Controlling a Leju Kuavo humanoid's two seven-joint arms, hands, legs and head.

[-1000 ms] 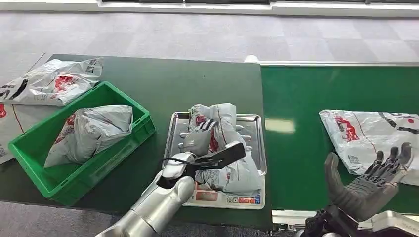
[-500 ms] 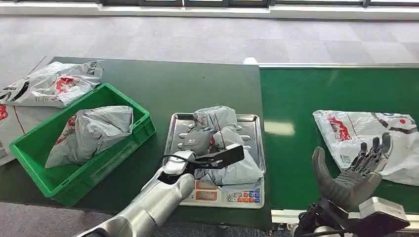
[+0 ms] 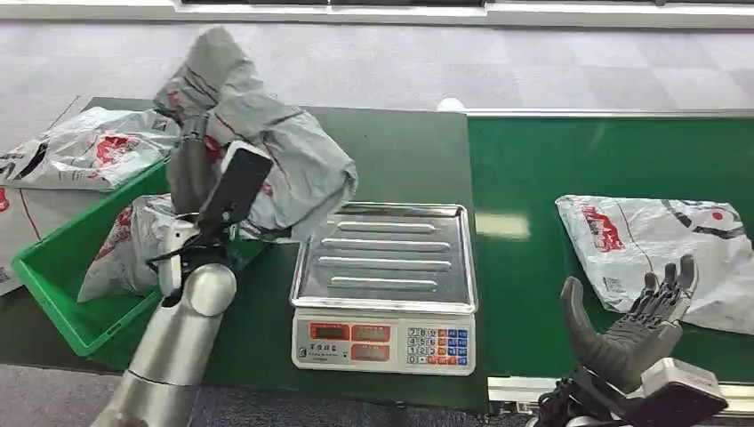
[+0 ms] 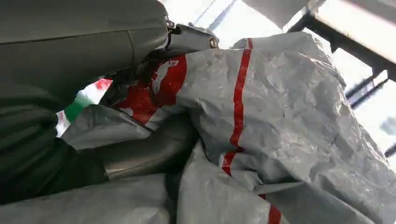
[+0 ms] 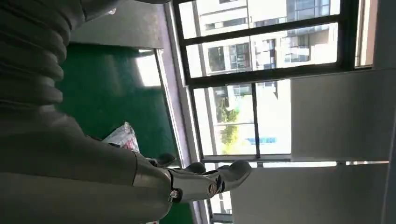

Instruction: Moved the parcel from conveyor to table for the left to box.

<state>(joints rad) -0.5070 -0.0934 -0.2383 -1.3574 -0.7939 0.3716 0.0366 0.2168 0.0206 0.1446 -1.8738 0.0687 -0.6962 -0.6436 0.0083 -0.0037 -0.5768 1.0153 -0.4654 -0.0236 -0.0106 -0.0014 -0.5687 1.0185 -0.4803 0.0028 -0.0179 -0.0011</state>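
Held parcel: a grey poly mailer with red print (image 3: 267,151), lifted clear of the scale and hanging above the far right end of the green crate (image 3: 53,267), a little over the desk (image 3: 391,160) as well.
Left hand: the left hand (image 3: 191,165) holds the mailer from beneath and behind — in the left wrist view its fingers (image 4: 149,149) are buried in the film, closed on a bunched fold.
Right hand: the right hand (image 3: 636,325) hovers low over the near edge of the conveyor (image 3: 605,160), fingers spread, holding nothing.
Handling: soft, crumpled, slick film around loose contents; probably light, since it sags and folds round the hand rather than keeping a shape. A grip on a gathered fold looks safest — a flat face would likely slip.
Crate contents: another grey mailer (image 3: 133,245) already lies inside, taking up much of the floor, so the held one will likely land against it.
Surroundings: a weighing scale (image 3: 382,294) with a bare steel pan just beside the crate; a white mailer (image 3: 89,147) on the desk behind the crate.
Waiting on the belt: a white mailer (image 3: 658,240) lies flat, near the right hand.
Obstacles: the crate's far right wall and the scale's corner sit close under the hanging bag.
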